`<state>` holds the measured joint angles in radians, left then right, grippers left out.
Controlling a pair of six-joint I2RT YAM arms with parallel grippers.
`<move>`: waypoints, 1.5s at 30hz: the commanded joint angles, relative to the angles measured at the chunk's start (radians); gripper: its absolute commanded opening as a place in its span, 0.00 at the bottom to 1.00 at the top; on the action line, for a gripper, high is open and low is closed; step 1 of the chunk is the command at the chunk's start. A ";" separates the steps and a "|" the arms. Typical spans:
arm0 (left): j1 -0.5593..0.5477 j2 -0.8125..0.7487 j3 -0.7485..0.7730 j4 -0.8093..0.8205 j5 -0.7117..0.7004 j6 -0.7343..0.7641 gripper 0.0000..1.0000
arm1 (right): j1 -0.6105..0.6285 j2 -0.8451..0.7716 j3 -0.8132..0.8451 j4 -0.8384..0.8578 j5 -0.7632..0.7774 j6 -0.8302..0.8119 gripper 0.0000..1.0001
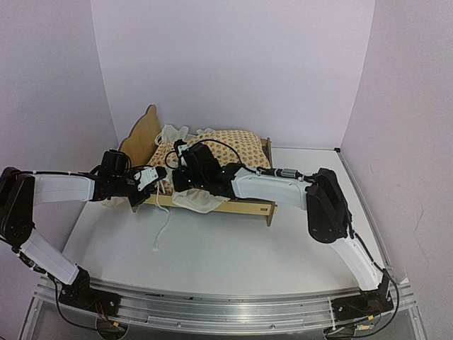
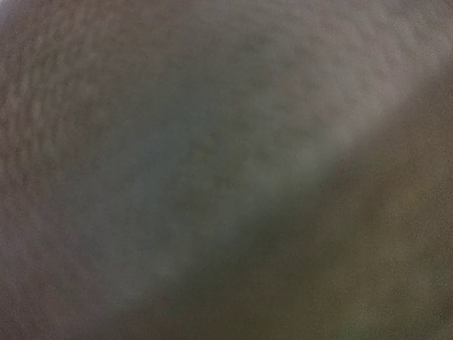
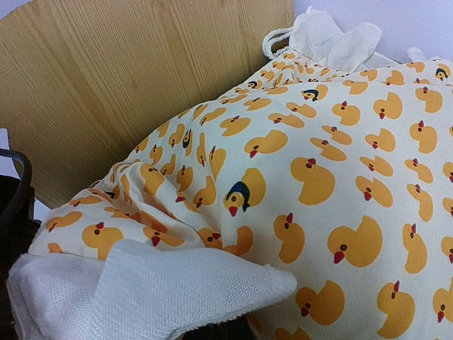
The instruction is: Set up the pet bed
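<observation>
White table (image 1: 212,258); duck cushion (image 1: 237,145) covers pet bed (image 1: 144,132), cord (image 1: 164,225) trailing

**Even Light Above, One Lens Blind**

Soft, even light fills the top view. The lilac back wall (image 1: 233,64) is bright, shadows on the white table (image 1: 212,255) are faint, and the lower edge bows slightly. The left wrist view is a dim grey-brown blur with nothing resolved. The right wrist view is bright and crisp on the duck-print cushion (image 3: 340,177) and the pet bed (image 3: 106,92) headboard. The white cloth (image 3: 141,290) is softer near the bottom.
</observation>
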<state>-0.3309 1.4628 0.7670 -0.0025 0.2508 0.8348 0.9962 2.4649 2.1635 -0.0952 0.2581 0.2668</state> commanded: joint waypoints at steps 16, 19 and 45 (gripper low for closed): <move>0.013 -0.116 0.131 -0.275 0.085 -0.175 0.73 | 0.002 -0.057 0.011 0.035 -0.024 0.007 0.00; 0.015 -0.133 0.121 -0.273 0.039 -0.164 0.63 | 0.007 -0.054 0.012 0.035 -0.027 0.005 0.00; 0.019 -0.283 0.088 -0.139 0.249 -0.210 0.70 | 0.041 -0.189 -0.006 -0.001 -0.174 0.020 0.82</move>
<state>-0.3113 1.1856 0.7770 -0.1962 0.4455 0.6774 1.0352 2.4569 2.1794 -0.0919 0.1378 0.2798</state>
